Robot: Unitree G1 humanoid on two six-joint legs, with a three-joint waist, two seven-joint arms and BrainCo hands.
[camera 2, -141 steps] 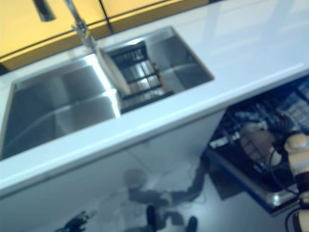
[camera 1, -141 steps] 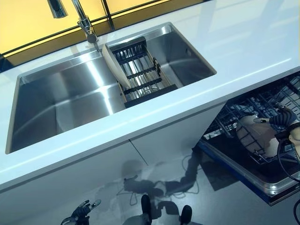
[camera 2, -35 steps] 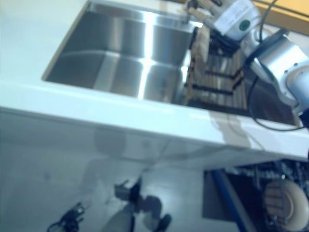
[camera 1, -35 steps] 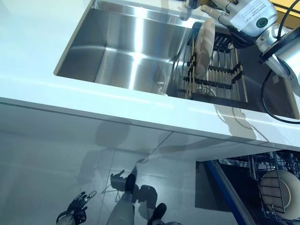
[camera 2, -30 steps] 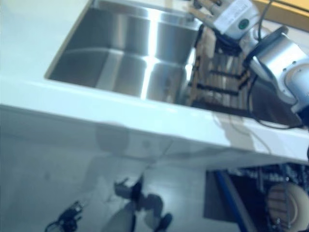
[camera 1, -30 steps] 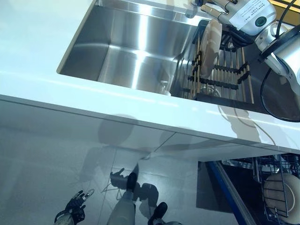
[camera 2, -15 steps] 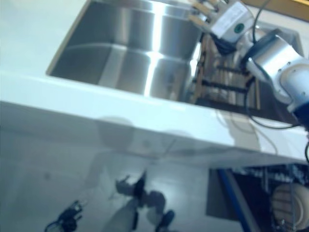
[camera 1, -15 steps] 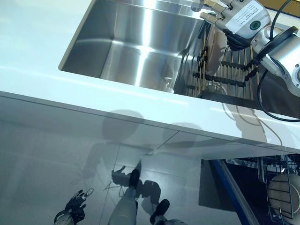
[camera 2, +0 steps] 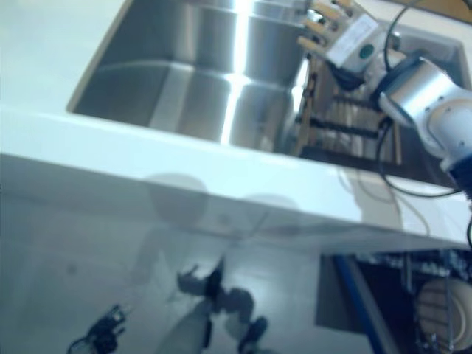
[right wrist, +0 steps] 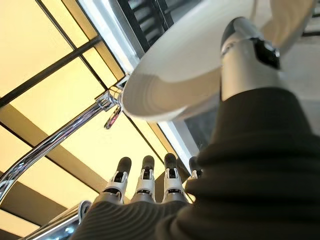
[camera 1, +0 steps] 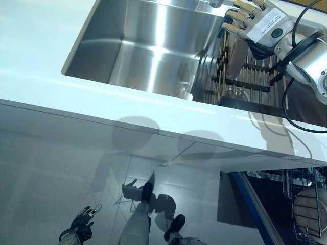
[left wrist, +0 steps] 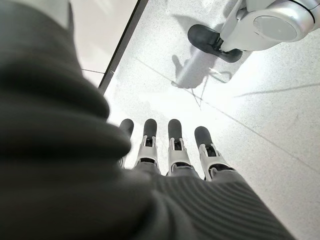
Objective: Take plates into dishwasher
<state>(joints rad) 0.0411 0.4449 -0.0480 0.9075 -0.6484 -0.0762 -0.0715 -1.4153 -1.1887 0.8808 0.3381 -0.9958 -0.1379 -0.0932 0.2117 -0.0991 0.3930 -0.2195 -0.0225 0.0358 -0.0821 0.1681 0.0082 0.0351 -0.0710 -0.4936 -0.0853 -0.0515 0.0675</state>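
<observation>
Hovering with straight fingers, the right robot hand (camera 1: 258, 26) nears the plate (camera 1: 236, 50).

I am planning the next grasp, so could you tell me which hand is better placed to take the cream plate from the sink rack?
The right hand: it is open right beside the cream round plate standing in the dark slatted sink rack. The left hand hangs low by the floor.

Legible text: none. A white label with a round green mark sits on the back of the right hand (camera 1: 263, 26), upper right; its print cannot be read.
</observation>
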